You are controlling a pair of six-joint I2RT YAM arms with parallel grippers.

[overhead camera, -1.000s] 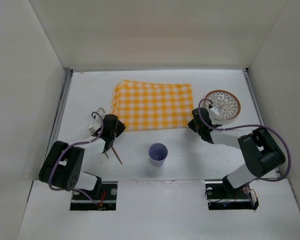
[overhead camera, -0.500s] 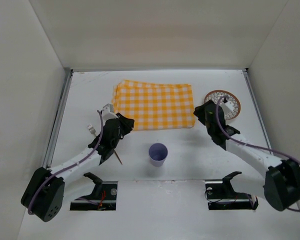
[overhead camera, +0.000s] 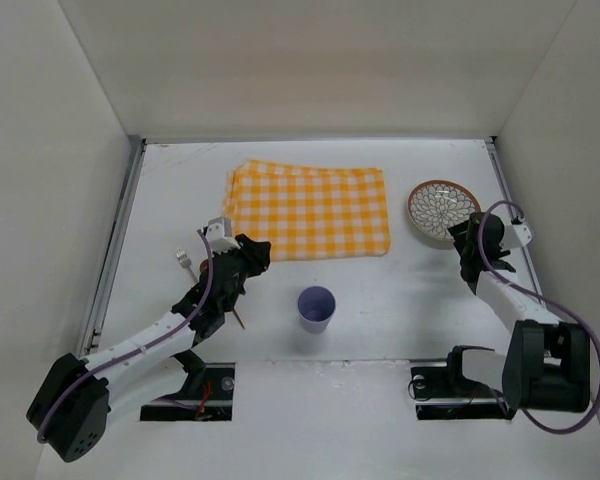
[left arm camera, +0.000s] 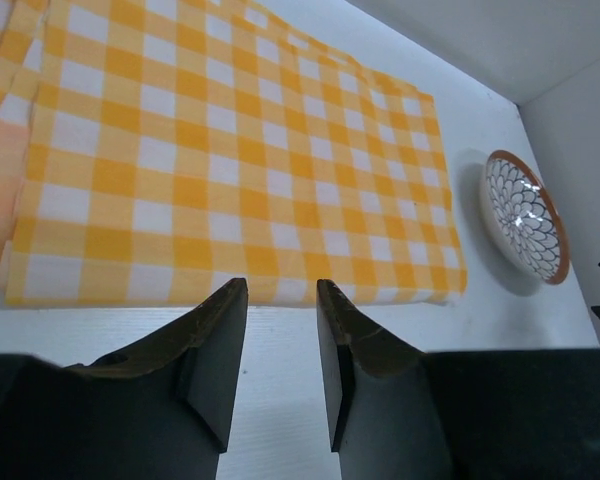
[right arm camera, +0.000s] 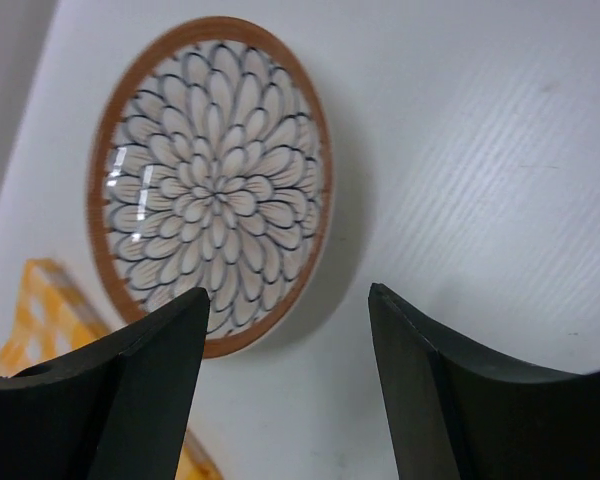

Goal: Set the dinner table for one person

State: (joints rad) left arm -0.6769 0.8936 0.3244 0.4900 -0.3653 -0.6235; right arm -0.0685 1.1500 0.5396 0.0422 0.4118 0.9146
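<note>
The dinner table is a white tabletop. On it lie a yellow-and-white checked cloth at the middle back, a flower-patterned bowl with a brown rim to its right, and a purple cup in front. My left gripper hovers just before the cloth's near left edge, open, with nothing between its fingers. In its wrist view the cloth and the bowl lie ahead. My right gripper stands open just in front of the bowl, apart from it and empty.
A fork lies left of my left arm. A thin brown stick lies partly hidden under that arm. Metal rails edge the table and white walls stand on three sides. A cloth corner shows in the right wrist view.
My right arm swung from the cloth's right edge over to the near side of the bowl, and its jaws opened wide. My left arm stretched toward the cloth.
</note>
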